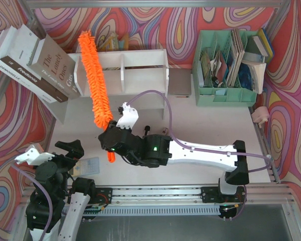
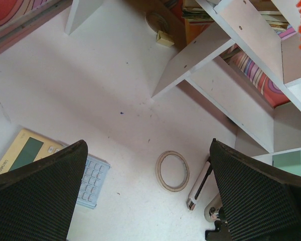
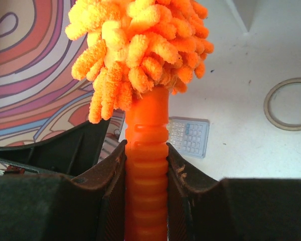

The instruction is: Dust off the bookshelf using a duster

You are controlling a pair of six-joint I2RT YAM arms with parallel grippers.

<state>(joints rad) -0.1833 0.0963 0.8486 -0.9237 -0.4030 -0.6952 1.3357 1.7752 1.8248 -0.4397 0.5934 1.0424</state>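
The white bookshelf [image 1: 140, 68] stands at the back of the table [image 1: 190, 115]. The orange duster [image 1: 96, 80] lies over its left end, its shaggy head running from past the back left corner, across the left upper compartment and out over the front edge. From above I cannot be sure whether the strands press on the wood or hang just over it. I judge the task to be in its working part. The tool is in hand and at the shelf, but it covers only the left end. The right compartment, the central divider and the lower tier look left to do. No dust shows in any view, so how much is already clean cannot be read. The right arm [image 1: 200, 150] reaches from its base on the right across the table toward the left, its forearm low and roughly level. Its wrist is turned so the duster points away toward the shelf. The left arm [image 1: 50, 201] is folded at the near left corner, well apart from the shelf. The right gripper [image 1: 110, 145] is clamped on the ribbed plastic handle [image 3: 145, 191], one finger on each side just below the fluff. The left gripper [image 2: 148, 143] has its jaws wide apart and holds nothing. It looks down at the table near a pale blue calculator [image 2: 93, 178] and a thin ring [image 2: 173, 170].
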